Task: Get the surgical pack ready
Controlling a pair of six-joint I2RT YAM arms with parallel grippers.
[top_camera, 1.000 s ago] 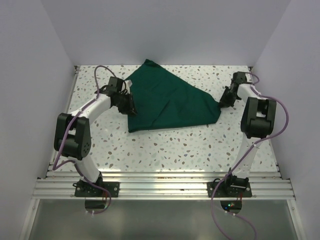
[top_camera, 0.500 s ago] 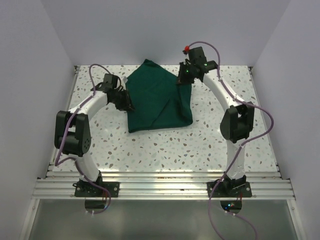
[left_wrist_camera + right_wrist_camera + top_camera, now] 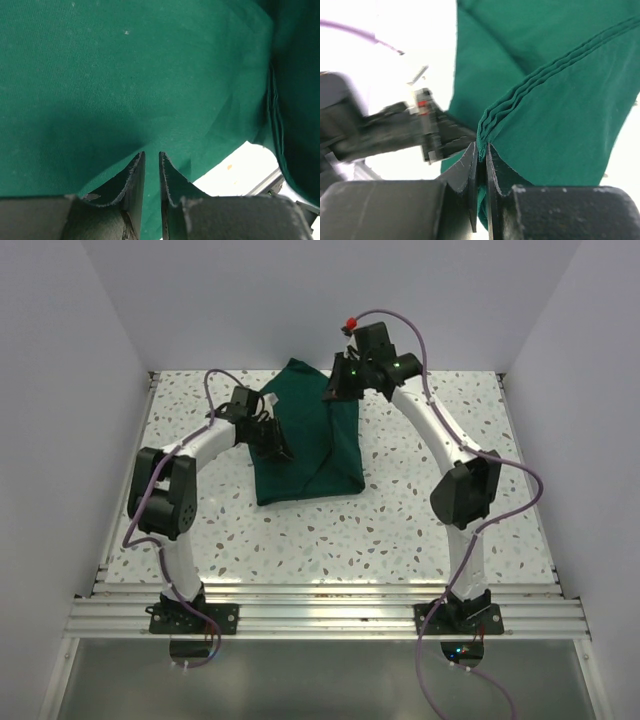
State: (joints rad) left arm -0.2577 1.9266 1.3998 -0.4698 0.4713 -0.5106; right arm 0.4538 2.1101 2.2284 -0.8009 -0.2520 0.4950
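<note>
Speckled white table (image 3: 420,525), grey metal rail (image 3: 320,615) at the near edge, white walls around. The dark green cloth (image 3: 305,460) lies folded at the table's mid-back. The right arm arches high over its right side, right claw (image 3: 335,392) clamped on the layered cloth edge, lifting it. The left arm is bent low, left claw (image 3: 278,445) just above the cloth's left part, jaws a narrow slit.

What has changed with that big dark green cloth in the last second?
The right gripper, shut on the right corner of the dark green cloth, swung it up and leftward over the rest, folding the cloth narrower. The left gripper moved slightly rightward above the cloth. The cloth's left edge and far corner stayed put.
</note>
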